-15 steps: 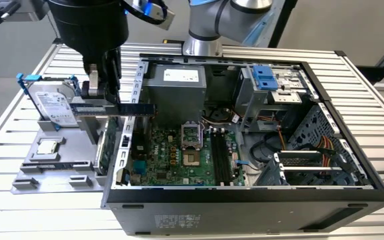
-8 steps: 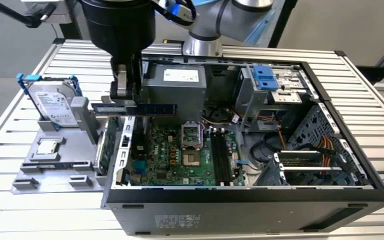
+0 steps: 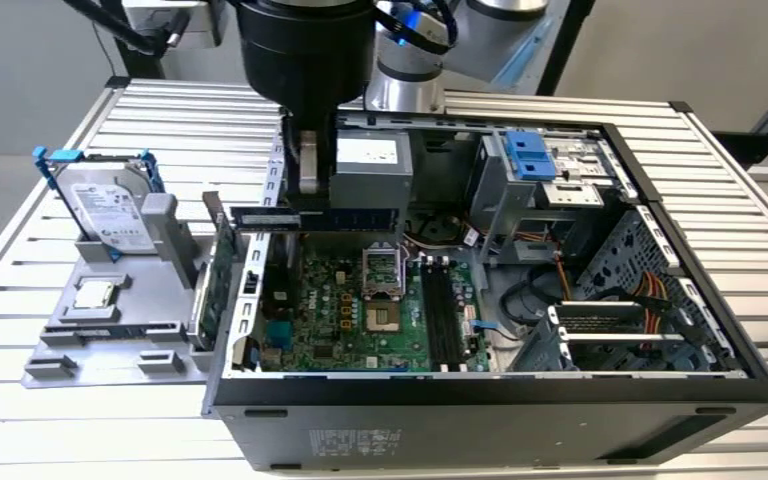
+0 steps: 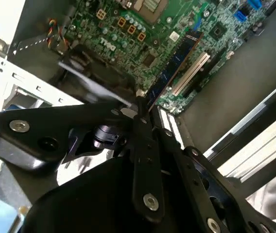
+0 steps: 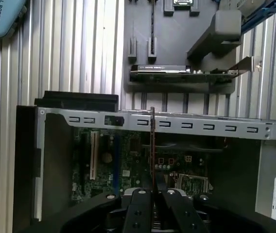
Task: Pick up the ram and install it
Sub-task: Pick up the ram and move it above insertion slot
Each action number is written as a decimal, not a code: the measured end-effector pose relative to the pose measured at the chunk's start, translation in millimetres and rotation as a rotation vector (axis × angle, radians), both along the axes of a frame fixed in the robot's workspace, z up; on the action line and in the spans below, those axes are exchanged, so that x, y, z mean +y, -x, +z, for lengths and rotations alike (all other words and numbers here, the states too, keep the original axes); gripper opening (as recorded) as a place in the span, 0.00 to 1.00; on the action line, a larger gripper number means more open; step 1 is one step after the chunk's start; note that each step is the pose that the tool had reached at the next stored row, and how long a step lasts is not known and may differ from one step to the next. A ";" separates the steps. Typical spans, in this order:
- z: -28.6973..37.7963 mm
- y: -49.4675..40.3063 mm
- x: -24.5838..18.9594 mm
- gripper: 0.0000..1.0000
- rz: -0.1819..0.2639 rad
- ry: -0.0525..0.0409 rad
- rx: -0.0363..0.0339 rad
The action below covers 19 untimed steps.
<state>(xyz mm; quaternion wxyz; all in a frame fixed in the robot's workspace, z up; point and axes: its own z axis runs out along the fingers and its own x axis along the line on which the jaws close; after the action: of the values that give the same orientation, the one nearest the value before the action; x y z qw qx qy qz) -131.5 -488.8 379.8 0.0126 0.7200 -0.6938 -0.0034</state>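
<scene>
In the exterior view, your gripper [image 3: 307, 203] is clamping the ram [image 3: 317, 217] from above. The stick is hanging level in the air over the motherboard [image 3: 357, 310], above the board's far corner on the exterior view's left. It is sitting well apart from the black slots [image 3: 440, 322], which are lying on the motherboard's opposite side, past the processor socket [image 3: 381, 275]. As this view shows it, the ram is pointing crosswise to those slots, so I judge that pressing down on that heading is risking a jam across the slot walls or a bent stick. In the second wrist view, the gripper [image 4: 142, 104] is pinching one short stretch of the blue ram [image 4: 174, 63], which is reaching out above the motherboard [image 4: 123, 29] near the board's white slot [image 4: 191, 73]. With so small a hold, you are risking the stick pivoting or sliding between the fingers if its lower edge is catching a component on the board. In the first wrist view, the ram [image 5: 152, 141] is showing edge-on as a thin line running out from the gripper [image 5: 152, 191]. It is crossing the case rail [image 5: 201, 127] that is bordering the motherboard [image 5: 128, 165], so a low sideways sweep is risking a knock against that rail. You are also unable to check the notch and contact edge from here, and a reversed stick is likely to refuse the slot
</scene>
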 end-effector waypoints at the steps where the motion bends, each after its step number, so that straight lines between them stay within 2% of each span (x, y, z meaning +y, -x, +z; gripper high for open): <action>1: 0.0 -4.5 0.0 0.00 0.000 0.0000 0.0000; 19: 0.0 -83.5 0.0 0.00 0.000 0.0000 0.0000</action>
<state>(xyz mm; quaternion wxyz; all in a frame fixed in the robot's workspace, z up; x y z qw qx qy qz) -48.0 -488.7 379.8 0.0126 0.7200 -0.6938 -0.0034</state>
